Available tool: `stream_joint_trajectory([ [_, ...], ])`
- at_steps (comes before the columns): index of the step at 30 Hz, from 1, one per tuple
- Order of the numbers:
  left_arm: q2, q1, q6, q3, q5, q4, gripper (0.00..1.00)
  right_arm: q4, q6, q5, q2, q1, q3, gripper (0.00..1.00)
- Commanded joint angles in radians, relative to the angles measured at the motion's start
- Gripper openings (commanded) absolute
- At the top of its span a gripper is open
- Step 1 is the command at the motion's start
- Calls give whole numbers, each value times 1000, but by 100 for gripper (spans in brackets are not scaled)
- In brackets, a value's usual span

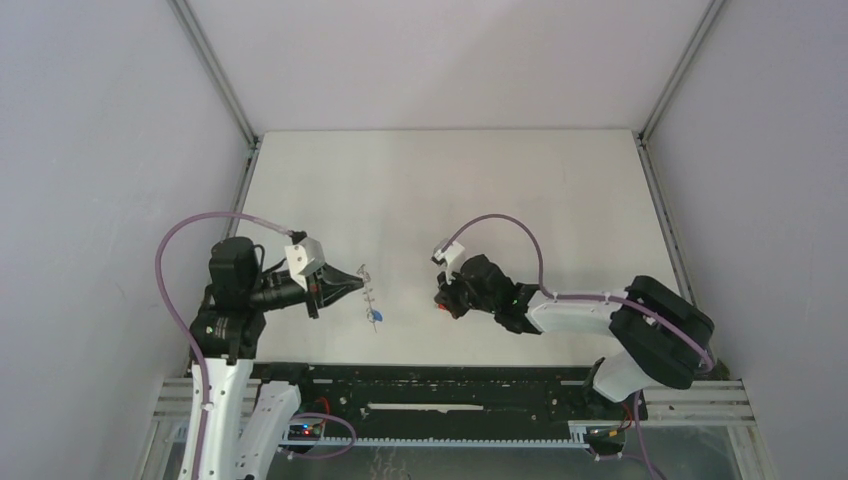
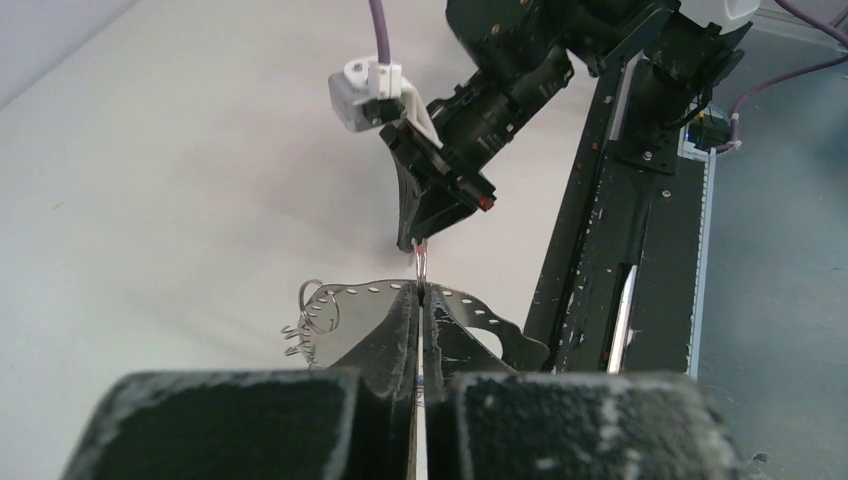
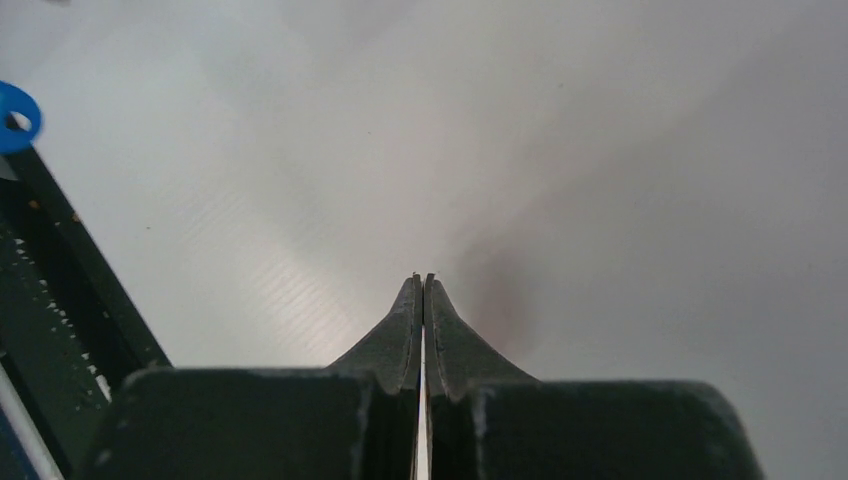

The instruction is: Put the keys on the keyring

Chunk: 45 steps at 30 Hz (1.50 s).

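Observation:
My left gripper is shut on the thin grey keyring, held above the table. In the left wrist view the jaws are closed, and the ring's edge sticks out past the tips, with small wire loops to the left. The blue key sits just below the ring; I cannot tell if it hangs on it. Its blue head shows in the right wrist view. My right gripper is shut, and a red light of its own shows at its jaws. The right wrist view shows closed tips over bare table.
The black rail with the arm bases runs along the table's near edge. Grey walls with metal frame posts enclose the white table on three sides.

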<state>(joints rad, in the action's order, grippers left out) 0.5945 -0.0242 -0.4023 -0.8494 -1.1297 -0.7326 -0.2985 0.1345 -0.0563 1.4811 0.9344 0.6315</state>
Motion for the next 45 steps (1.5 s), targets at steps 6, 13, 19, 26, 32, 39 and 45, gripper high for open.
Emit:
stream_joint_trajectory([
  [6, -15, -6, -20, -46, -15, 13, 0, -88, 54, 105, 156, 30, 53, 9],
  [13, -11, -6, -21, -50, -11, 13, 0, -88, 59, 128, 214, 35, 108, 17],
  [19, -10, -6, -26, -48, -9, 14, 0, -47, 45, 91, 136, 25, 120, 37],
  [26, -11, -6, -29, -60, -7, 6, 0, 56, 62, 88, 22, 10, 120, 49],
  [32, -5, -6, -12, -72, -14, 2, 0, 155, -17, 225, -176, 48, 119, 96],
  [39, -2, -6, -7, -80, -24, 0, 0, 189, 133, -1, -278, -123, 100, 100],
  [45, -3, -6, 1, -82, -52, -4, 0, 241, 256, 462, -507, -26, 43, 100],
])
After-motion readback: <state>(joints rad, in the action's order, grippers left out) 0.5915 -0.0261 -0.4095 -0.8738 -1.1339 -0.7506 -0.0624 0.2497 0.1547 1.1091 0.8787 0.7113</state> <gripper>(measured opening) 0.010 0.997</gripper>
